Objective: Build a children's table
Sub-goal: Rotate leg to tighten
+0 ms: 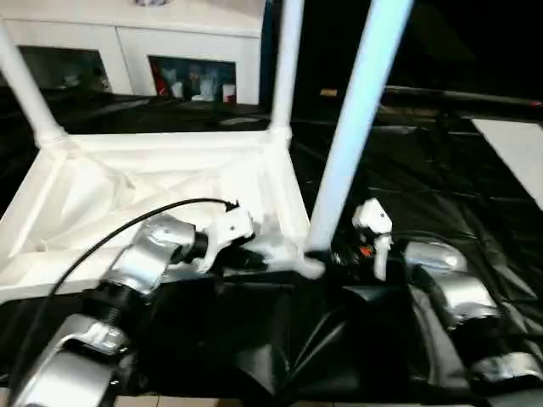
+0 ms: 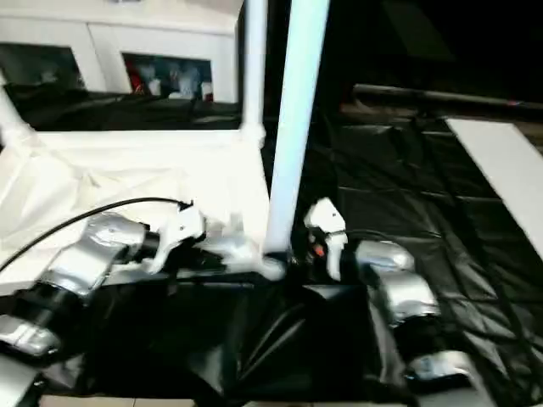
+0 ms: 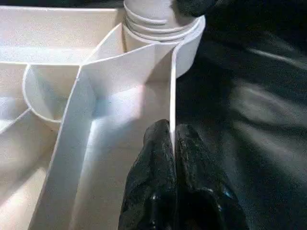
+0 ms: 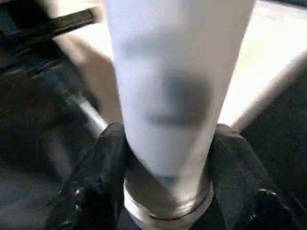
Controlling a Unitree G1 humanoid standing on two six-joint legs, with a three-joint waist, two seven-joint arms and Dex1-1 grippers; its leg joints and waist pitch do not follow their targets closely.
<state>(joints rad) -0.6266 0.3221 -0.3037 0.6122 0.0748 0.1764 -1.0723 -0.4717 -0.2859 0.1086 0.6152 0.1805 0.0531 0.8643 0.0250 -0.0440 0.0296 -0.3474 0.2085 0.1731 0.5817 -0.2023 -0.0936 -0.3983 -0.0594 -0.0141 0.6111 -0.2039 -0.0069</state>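
Note:
The white table top lies upside down on a black sheet, its ribbed underside facing up. Two legs stand upright in the far corners, one on the left and one on the right. A third leg rises from the near right corner socket. My left gripper is shut on the thin rim wall of the top, close to that socket. My right gripper holds the base of the near leg, with one black finger pressed on each side of the tube.
The black sheet covers the floor around the top and wrinkles up near my arms. A white glass-door cabinet stands at the back. A white board lies at the right edge. A black cable arcs over my left forearm.

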